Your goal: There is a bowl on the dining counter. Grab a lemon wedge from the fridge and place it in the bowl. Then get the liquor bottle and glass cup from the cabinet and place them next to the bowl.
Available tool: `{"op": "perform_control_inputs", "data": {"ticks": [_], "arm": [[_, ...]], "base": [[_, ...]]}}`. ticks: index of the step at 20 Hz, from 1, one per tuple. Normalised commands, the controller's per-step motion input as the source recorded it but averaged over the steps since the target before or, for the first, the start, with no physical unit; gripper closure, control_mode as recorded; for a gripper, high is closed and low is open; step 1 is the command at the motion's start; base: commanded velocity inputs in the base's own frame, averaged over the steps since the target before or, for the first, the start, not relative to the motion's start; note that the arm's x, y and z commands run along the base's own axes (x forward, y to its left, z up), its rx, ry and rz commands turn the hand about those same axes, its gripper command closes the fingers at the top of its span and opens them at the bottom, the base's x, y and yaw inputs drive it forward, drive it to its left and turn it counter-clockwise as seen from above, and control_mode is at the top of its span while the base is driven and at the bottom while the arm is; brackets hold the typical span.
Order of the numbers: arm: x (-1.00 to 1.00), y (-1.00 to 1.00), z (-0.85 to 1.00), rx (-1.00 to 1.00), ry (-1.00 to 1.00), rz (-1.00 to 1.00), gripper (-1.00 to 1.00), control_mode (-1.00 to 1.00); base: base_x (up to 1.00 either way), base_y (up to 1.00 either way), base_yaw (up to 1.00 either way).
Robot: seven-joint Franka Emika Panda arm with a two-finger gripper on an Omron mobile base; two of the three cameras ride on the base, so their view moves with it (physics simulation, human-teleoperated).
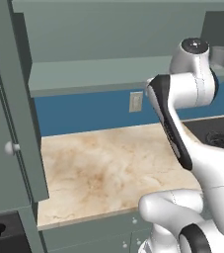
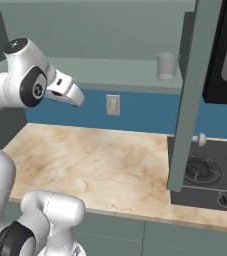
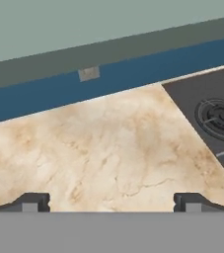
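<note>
beige marbled worktop [image 2: 95, 165] lies below. clear cylindrical glass cup [image 2: 167, 67] stands on the open grey-green cabinet's shelf [image 2: 110, 70], up and right of the empty, wide-open gripper [image 3: 111, 201].

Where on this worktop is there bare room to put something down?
The beige worktop is bare from the blue wall to its front edge, between the left cabinet door and the hob. It is tight by the right open door over the hob.
</note>
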Motion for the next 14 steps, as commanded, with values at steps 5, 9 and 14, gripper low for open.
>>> {"op": "perform_control_inputs", "data": {"ticks": [5, 9, 14], "arm": [[0.09, -0.67, 0.26, -0.24, -0.04, 0.22, -1.0, -1.0], [0.28, -0.67, 0.24, -0.24, -0.04, 0.27, -1.0, -1.0], [0.27, -0.63, 0.21, -0.27, -0.01, 0.26, -1.0, -1.0]], "base": [[0.0, 0.0, 0.0], [0.0, 0.0, 0.0], [0.0, 0.0, 0.0]]}}
